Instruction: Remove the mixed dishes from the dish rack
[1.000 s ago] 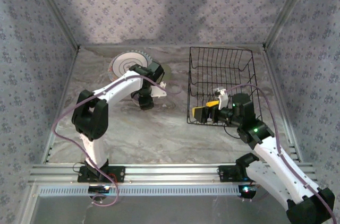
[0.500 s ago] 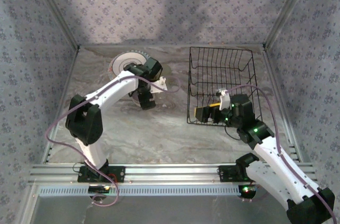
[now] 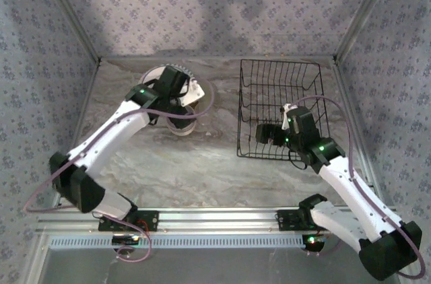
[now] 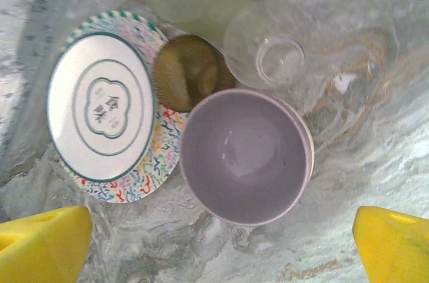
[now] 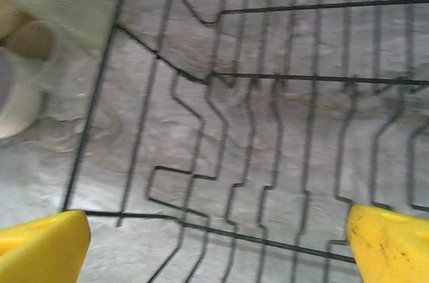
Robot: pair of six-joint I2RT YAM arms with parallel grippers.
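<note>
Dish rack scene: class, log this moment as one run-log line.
left end effector: open, above lilac bowl | lilac bowl: on table beside squiggle plate | right end effector: open, over dish rack floor

Bowl (image 4: 244,155), plate (image 4: 100,105), cup (image 4: 191,82) and glass (image 4: 268,58) close together on the table (image 3: 202,163), left of the dish rack (image 3: 240,109).

Lab test booth, fabric walls (image 3: 202,8), aluminium rails (image 3: 215,217)

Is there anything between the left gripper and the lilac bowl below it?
No, nothing visible. The open left gripper hangs above the lilac bowl, whose mouth is empty. The squiggle-patterned plate, brown cup and clear glass sit close beside its rim, not over it.
</note>
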